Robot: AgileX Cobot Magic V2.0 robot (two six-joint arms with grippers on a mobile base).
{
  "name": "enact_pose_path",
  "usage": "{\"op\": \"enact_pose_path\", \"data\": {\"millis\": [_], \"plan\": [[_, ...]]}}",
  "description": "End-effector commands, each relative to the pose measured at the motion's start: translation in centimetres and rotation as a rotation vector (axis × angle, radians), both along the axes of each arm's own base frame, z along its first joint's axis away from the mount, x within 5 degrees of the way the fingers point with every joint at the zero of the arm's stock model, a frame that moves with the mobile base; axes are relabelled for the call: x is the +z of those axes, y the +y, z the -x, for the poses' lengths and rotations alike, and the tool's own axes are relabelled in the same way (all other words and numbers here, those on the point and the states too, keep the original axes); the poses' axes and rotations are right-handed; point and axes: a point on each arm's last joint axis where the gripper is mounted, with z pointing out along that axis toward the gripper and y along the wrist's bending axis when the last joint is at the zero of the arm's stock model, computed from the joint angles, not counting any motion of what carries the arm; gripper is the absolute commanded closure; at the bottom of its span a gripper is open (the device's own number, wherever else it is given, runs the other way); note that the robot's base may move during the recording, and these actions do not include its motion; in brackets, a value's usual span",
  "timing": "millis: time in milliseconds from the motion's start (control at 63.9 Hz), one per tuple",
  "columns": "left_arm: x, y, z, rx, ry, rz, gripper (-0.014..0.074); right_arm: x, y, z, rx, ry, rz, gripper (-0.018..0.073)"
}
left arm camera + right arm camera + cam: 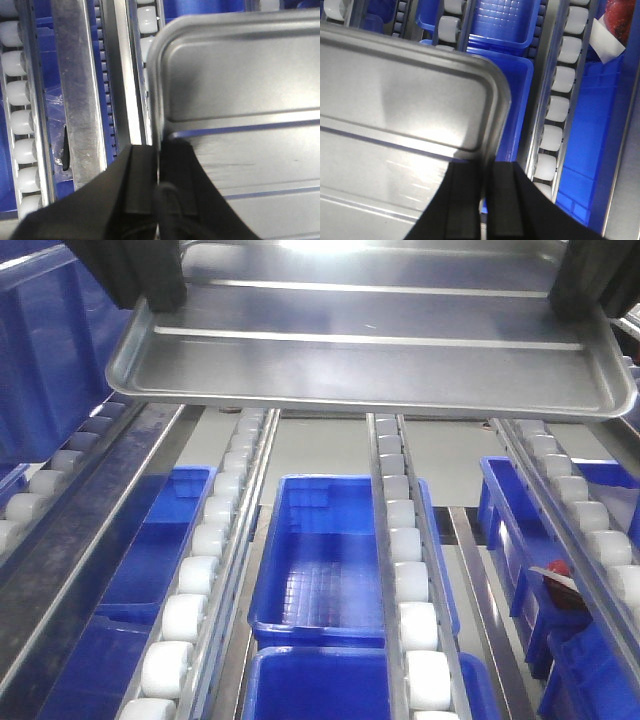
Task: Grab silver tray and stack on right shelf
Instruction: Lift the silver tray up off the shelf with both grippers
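Note:
The silver tray (370, 350) hangs level across the top of the front view, shiny, with two raised ridges along its base. My left gripper (145, 275) is shut on its left short rim and my right gripper (595, 280) is shut on its right short rim. In the left wrist view the black fingers (142, 175) pinch the tray (240, 100) at its rim, one inside and one outside. The right wrist view shows the same pinch (485, 170) on the tray (395, 110) near a rounded corner. The right shelf (590, 530) shows as white roller rails on a steel frame below the tray.
More roller rails (405, 570) (205, 570) run lengthwise under the tray. Blue bins (325, 550) sit on a lower level between them. A red and white item (555, 580) lies in the right bin. A flat steel beam (70, 550) runs at the left, with a blue crate (50, 340) above it.

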Motion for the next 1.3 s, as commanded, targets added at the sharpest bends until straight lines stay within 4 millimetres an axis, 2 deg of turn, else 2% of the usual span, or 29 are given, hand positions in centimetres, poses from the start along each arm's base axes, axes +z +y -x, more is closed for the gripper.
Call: {"op": "enact_pose_path", "data": {"millis": [0, 1284], "plan": [[2.5, -0.16, 0.71, -0.054, -0.089, 0.083, 0.0689, 2.72, 0.18, -0.05, 0.044, -0.155, -0.071, 0.0503], [2.34, 0.06, 0.85, -0.043, -0.067, 0.061, 0.069, 2.61, 0.1, 0.04, 0.04, -0.139, -0.062, 0.0503]]}}
